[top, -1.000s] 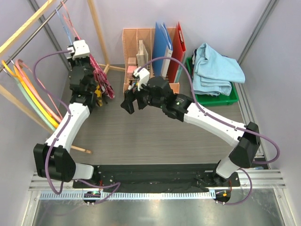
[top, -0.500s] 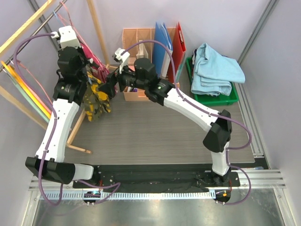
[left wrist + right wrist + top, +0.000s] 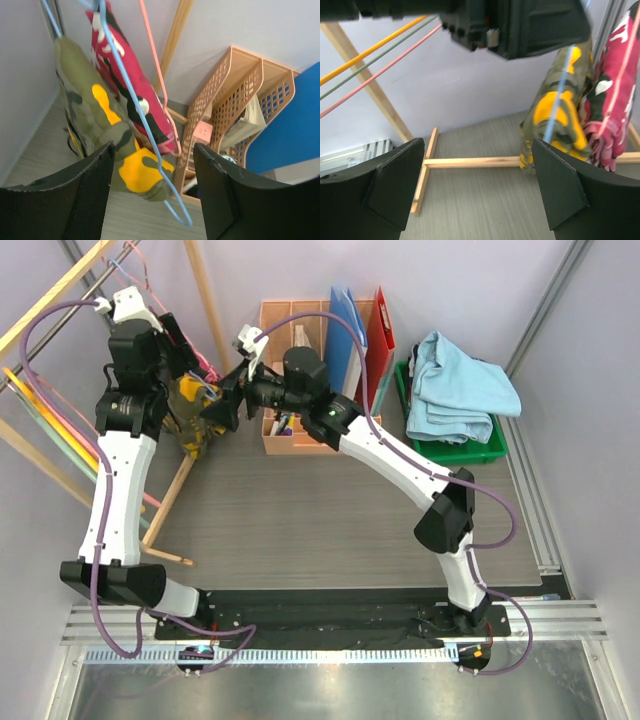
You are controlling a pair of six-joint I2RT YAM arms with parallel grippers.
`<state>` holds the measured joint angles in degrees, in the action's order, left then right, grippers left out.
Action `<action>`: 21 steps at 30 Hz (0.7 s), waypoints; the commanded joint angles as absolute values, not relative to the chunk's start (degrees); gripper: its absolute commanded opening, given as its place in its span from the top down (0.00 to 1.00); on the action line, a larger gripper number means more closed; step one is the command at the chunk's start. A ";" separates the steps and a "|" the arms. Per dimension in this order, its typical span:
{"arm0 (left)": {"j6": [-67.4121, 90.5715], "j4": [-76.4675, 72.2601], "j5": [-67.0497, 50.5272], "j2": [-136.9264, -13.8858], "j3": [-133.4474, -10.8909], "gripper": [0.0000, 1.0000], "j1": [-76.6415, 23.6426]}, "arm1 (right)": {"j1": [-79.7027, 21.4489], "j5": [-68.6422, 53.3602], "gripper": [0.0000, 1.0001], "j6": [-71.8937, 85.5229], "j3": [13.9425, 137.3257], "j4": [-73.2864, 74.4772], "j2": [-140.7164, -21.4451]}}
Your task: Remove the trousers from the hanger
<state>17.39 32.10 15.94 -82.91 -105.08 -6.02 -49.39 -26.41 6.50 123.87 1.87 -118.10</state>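
Yellow-olive camouflage trousers (image 3: pixel 98 118) hang on a light blue hanger (image 3: pixel 153 166) from the rack at the far left. Pink camouflage trousers (image 3: pixel 134 84) on a pink hanger (image 3: pixel 156 70) hang just behind them. My left gripper (image 3: pixel 152 200) is open, its black fingers (image 3: pixel 85 200) standing either side of the blue hanger's lower loop without touching it. My right gripper (image 3: pixel 477 190) is open too, with only table between its fingers. The yellow-olive trousers (image 3: pixel 554 120) hang just off its right finger. From above, both grippers (image 3: pixel 183 368) (image 3: pixel 220 406) flank the trousers (image 3: pixel 190 418).
A wooden rack foot (image 3: pixel 470 161) lies on the table below the trousers. A peach organiser (image 3: pixel 300 350) and blue and red folders (image 3: pixel 358 335) stand at the back. A green bin (image 3: pixel 478 450) holds light blue cloth (image 3: pixel 460 385). Empty coloured hangers (image 3: pixel 60 430) hang at left.
The left gripper has opened from shut and has stayed at the same height by the rack. The right arm has reached far left to the trousers, which have swung up and left.
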 commanded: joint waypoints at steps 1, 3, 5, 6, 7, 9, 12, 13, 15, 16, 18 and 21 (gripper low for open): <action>26.71 35.16 11.16 -82.44 -106.35 0.35 -3.96 | -47.29 -25.59 0.11 3.26 130.41 -0.35 -121.90; 30.21 34.81 10.90 -82.97 -106.35 0.34 -2.91 | -45.97 -25.92 0.14 3.68 132.00 -1.05 -124.18; 34.00 35.94 11.34 -83.58 -107.05 0.34 -1.76 | -44.92 -27.59 0.22 5.09 135.78 -1.93 -126.29; 37.58 36.30 11.51 -84.02 -107.31 0.34 -0.71 | -44.83 -29.51 0.24 6.14 137.27 -2.28 -128.65; 39.53 36.91 11.60 -84.46 -107.40 0.34 -0.27 | -44.74 -30.31 0.27 7.28 139.63 -2.55 -129.54; 43.66 37.09 11.25 -84.64 -106.79 0.34 1.82 | -44.74 -32.94 0.28 8.96 141.50 -4.38 -131.65; 45.61 36.47 11.69 -85.08 -106.52 0.35 2.98 | -44.82 -35.23 0.27 12.56 141.94 -8.69 -133.23; 47.27 36.65 11.69 -85.51 -106.61 0.36 3.34 | -44.74 -35.77 0.26 14.66 142.29 -9.31 -133.59; 48.69 35.35 11.08 -85.69 -105.83 0.37 4.48 | -44.91 -36.65 0.25 16.95 143.08 -12.21 -134.29; 48.95 34.38 10.47 -85.69 -105.39 0.37 4.66 | -45.09 -37.00 0.25 17.57 143.35 -12.83 -134.82; 48.96 31.40 10.28 -85.96 -104.25 0.42 4.57 | -45.44 -36.83 0.24 17.75 144.22 -13.45 -135.26; 48.34 29.54 9.93 -87.18 -104.32 0.46 4.66 | -45.70 -37.00 0.25 18.46 144.67 -13.62 -135.53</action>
